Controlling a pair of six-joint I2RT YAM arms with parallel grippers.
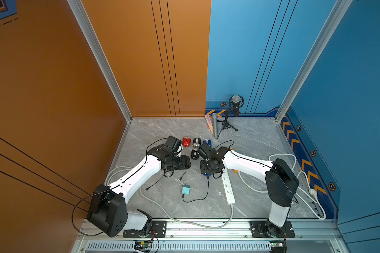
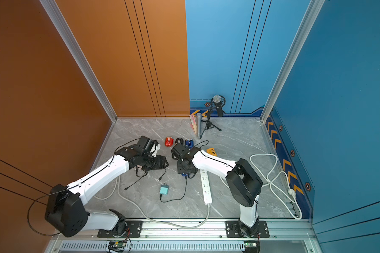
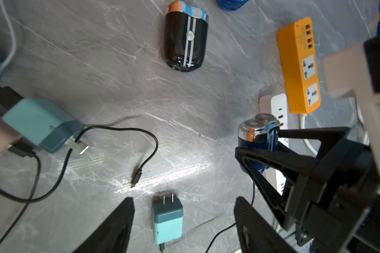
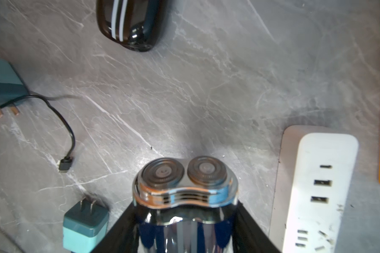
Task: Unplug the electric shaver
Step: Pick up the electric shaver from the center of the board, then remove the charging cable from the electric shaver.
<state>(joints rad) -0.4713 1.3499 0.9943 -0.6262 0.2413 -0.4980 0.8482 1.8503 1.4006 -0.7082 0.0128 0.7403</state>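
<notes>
Enclosure, seen from above. An orange wall is set on the left and continued over half of the back; the rest of the back and the right side are covered by a blue wall. Each back corner is marked by an aluminium post. The grey, white-veined floor is bordered at the right by a blue band with orange chevrons and at the front by an aluminium rail. A bright reflection is seen on the floor.
</notes>
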